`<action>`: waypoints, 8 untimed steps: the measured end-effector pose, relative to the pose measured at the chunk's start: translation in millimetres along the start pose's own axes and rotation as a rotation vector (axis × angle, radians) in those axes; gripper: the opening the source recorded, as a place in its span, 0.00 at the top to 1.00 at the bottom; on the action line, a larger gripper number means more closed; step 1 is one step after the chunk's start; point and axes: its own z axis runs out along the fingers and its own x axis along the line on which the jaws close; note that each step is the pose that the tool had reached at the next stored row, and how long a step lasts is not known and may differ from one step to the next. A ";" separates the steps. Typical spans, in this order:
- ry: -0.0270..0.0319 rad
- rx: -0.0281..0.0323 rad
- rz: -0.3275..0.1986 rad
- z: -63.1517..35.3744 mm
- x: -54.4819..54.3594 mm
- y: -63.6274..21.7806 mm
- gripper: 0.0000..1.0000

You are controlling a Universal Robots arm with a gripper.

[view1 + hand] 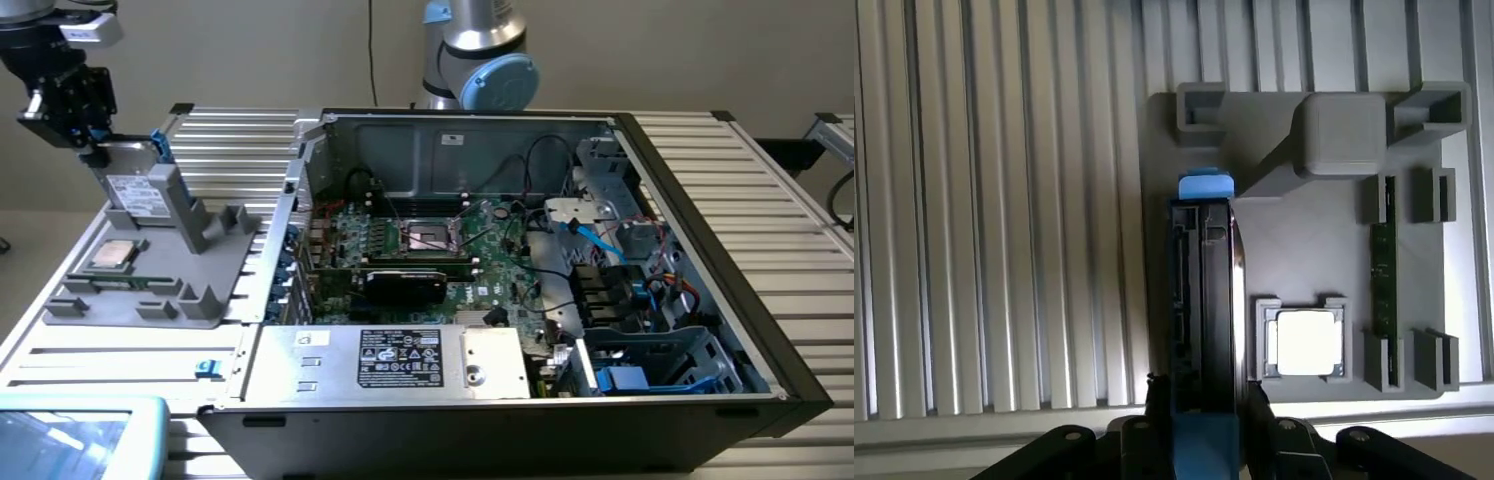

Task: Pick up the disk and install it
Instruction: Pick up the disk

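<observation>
**Gripping the disk on edge at its stand**

In the upper left of the exterior view, the gripper is clamped on the top end of the disk. The disk stands upright on its narrow edge against the post of the grey fixture. In the wrist view the two fingers press the disk's flat faces from either side, with the blue bracket between them. The lower edge still sits in the fixture.

My reading is that the pick-up is the step in hand. It wants a straight, vertical pull, because any tilt would wedge the disk against the post beside it. The hold is near one end, so the long body could swing; slow motion would suit. The processor chip sits in its pocket just beside the disk's foot and should not be brushed. The open computer case fills the centre and right of the exterior view, well apart from the disk.
</observation>
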 end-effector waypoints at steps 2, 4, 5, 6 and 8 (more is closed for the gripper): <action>0.0004 -0.0006 -0.018 0.0 -0.1 0.0 0.62; 0.0011 -0.0017 -0.054 0.0 -0.1 0.0 0.62; 0.0015 -0.0024 -0.073 0.0 0.0 0.0 0.62; 0.0019 -0.0029 -0.089 0.0 0.0 0.0 0.62; 0.0023 -0.0036 -0.113 0.0 -0.1 0.0 0.62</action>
